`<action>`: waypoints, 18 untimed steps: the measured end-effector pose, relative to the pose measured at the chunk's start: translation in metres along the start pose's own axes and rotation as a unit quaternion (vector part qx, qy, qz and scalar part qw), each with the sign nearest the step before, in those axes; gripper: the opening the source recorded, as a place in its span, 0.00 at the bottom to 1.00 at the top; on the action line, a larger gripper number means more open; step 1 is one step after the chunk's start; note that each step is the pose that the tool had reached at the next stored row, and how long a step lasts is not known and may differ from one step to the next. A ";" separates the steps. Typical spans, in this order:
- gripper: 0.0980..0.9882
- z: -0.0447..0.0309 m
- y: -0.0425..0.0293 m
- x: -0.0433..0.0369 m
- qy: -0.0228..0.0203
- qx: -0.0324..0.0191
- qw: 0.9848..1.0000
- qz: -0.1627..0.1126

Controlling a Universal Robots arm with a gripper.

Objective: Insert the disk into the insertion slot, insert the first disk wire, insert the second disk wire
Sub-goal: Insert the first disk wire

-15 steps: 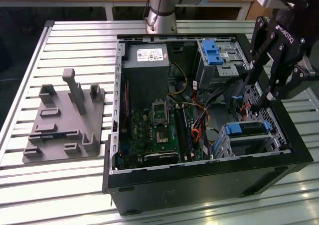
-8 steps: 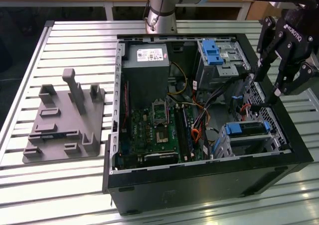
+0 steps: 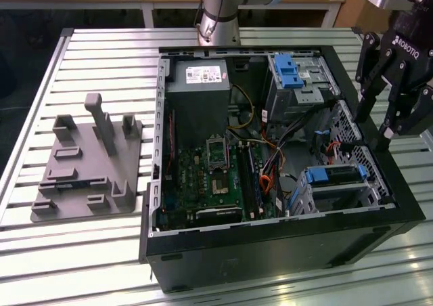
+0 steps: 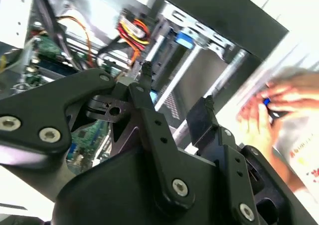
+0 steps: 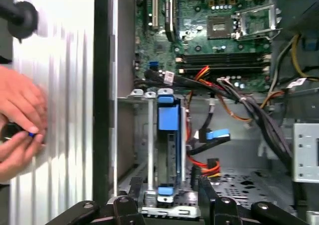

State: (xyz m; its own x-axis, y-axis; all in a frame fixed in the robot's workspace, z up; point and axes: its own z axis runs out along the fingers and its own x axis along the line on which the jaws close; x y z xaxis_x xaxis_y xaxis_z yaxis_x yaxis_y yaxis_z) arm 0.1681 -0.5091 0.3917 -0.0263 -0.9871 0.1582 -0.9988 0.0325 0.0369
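One claw (image 3: 377,126) hangs over the open computer case (image 3: 270,252), at the corner on the exterior view's right. It is released: its fingers (image 5: 204,185) stand spread apart and grasp nothing. Below it sits the insertion slot (image 3: 373,184), the perforated silver cage. The disk (image 5: 167,118) in its blue frame lies already inside this cage, as far as I can judge, so the first part of the work looks done.

In the first wrist view the disk appears between the two spread fingers. Its long axis runs straight away from the claw toward the motherboard (image 5: 224,26). The fingers appear on either side of its narrow near end and do not touch it. So the disk lies below the claw and in line with it, not off to one side.

A cable with a blue plug (image 5: 218,134) lies just beside the disk, on the side toward the middle of the case. Near it a bundle of red and orange wires (image 5: 207,163) comes to an end. I cannot tell for sure if either one is joined to the disk; both seem free to me. Outside the case wall, over the slatted table (image 3: 101,265), a person's hands (image 5: 20,128) hold some small thing, well apart from the claw.
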 end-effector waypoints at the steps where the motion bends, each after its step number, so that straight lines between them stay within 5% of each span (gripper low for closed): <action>1: 0.52 0.0010 0.0000 -0.0001 0.000 -0.001 1.000 0.007; 5: 0.52 0.0070 -0.0002 -0.0015 -0.001 -0.006 0.999 0.039; 12: 0.52 0.0128 -0.0037 -0.0256 0.008 -0.006 0.999 0.040; 18: 0.52 0.0167 -0.0063 -0.0267 0.018 -0.021 0.999 0.032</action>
State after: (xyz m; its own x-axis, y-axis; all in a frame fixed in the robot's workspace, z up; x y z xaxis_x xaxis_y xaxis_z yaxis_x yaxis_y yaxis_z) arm 0.1743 -0.4856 0.3707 -0.0885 -0.9764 0.1968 -0.9924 0.1033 0.0663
